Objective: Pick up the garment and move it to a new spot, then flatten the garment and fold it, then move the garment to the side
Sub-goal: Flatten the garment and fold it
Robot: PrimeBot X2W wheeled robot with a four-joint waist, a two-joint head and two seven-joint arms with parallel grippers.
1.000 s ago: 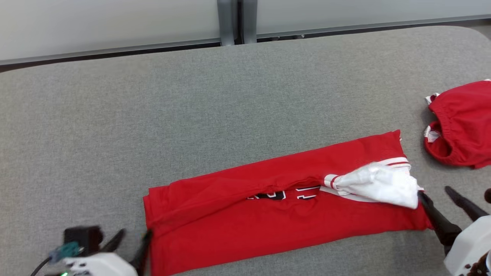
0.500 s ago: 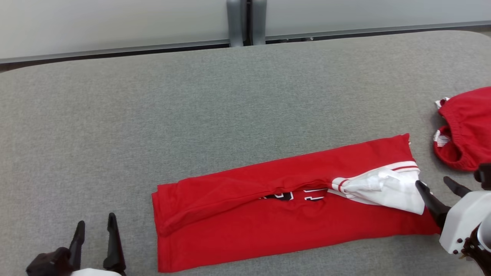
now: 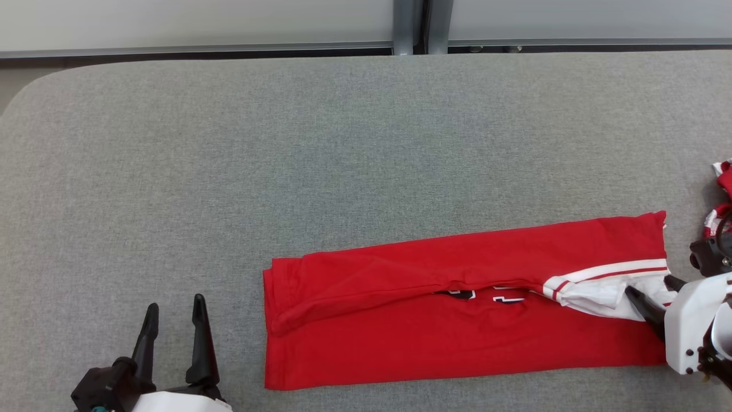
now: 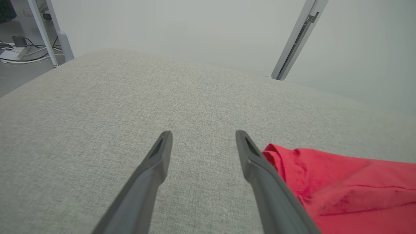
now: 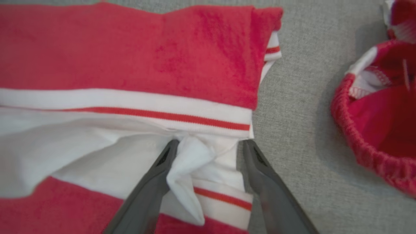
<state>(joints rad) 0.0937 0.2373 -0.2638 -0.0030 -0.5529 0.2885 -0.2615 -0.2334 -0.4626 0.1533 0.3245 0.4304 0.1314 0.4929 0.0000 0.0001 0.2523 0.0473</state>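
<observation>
Lying as a long folded strip on the grey surface (image 3: pixel 286 160), the red garment (image 3: pixel 457 320) runs approx. 9-to-3 o'clock in the head view, its right end tipped a little toward 2. The right end effector (image 3: pixel 649 285) sits at that 3 o'clock end, fingers aimed toward 10, spread wide w/ a loose white fold (image 5: pixel 188 162) standing btwn them. Nothing looks pinched, so it's open, gripping nothing. The left end effector (image 3: pixel 175 302) is down near 7 o'clock, also wide open & empty, apart from the cloth, w/ the garment's 9 o'clock edge off at its 3. Each arm is thus nearer its own end, and the right one is over the fabric. Garment: folded lengthwise, upper flap lapping the lower along the middle, dark-and-white print peeking out, white striped trim bunched at the right end, i.e. not quite flat there. Another red piece (image 5: pixel 380 130) lies at the surface's 3 o'clock edge.
</observation>
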